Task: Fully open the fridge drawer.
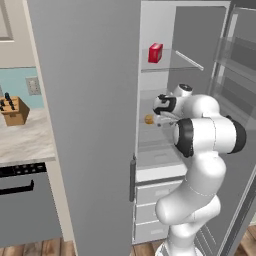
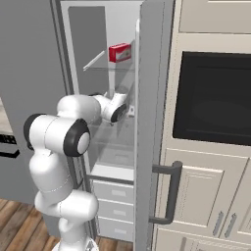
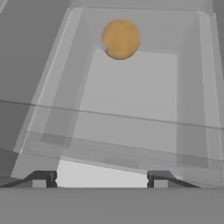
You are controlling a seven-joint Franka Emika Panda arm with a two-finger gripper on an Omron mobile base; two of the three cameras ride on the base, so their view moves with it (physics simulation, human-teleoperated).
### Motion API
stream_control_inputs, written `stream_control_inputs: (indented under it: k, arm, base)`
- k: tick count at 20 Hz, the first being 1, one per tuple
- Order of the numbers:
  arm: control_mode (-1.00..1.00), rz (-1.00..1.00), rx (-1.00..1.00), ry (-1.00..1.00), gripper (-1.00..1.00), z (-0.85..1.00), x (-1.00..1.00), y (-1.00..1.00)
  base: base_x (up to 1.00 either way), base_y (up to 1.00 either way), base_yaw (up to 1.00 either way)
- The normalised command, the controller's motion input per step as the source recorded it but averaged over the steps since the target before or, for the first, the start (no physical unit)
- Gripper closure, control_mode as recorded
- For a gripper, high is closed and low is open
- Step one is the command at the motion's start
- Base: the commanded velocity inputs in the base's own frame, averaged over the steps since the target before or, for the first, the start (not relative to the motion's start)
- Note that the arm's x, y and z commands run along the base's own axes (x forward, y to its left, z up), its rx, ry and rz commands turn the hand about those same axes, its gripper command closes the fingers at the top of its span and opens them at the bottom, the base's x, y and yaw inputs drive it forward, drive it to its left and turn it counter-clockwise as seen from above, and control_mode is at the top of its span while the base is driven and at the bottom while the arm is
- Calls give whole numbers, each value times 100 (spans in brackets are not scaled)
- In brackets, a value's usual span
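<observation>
Fridge interior [image 1: 160, 35] was open, arm reaching in at mid height. End effector [image 3: 99, 179] sat just short of the wide, shallow drawer of clear pale grey plastic [image 3: 127, 153], fingers spread wide with nothing between them. Drawer was directly ahead of and slightly below the end effector, front lip just beyond the fingertips [image 3: 43, 178]. It looked mostly pushed in, judging by the base views.

Judgement: drop the fingers over the front lip, centred across its width, close firmly, then pull straight out along the rails. An off-centre pull could rack it.

Drawer: see-through walls, pale floor, full interior width. Small round orange-brown item [image 3: 120, 38] lay at the far end beyond the end effector; it could roll on a fast pull.
</observation>
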Motion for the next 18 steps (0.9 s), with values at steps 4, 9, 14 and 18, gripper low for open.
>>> stream_control_inputs:
  k: [4,9,14,18]
  arm:
    - [-100,0,0,6,-100,-57,-32,0]
    - [-100,0,0,18,-100,-33,-65,-2]
    - [-100,0,0,17,-100,-4,-99,-24]
    - [-100,1,0,4,-100,15,-94,-19]
  base:
    - [0,0,0]
    - [0,0,0]
    - [0,0,0]
    - [0,0,0]
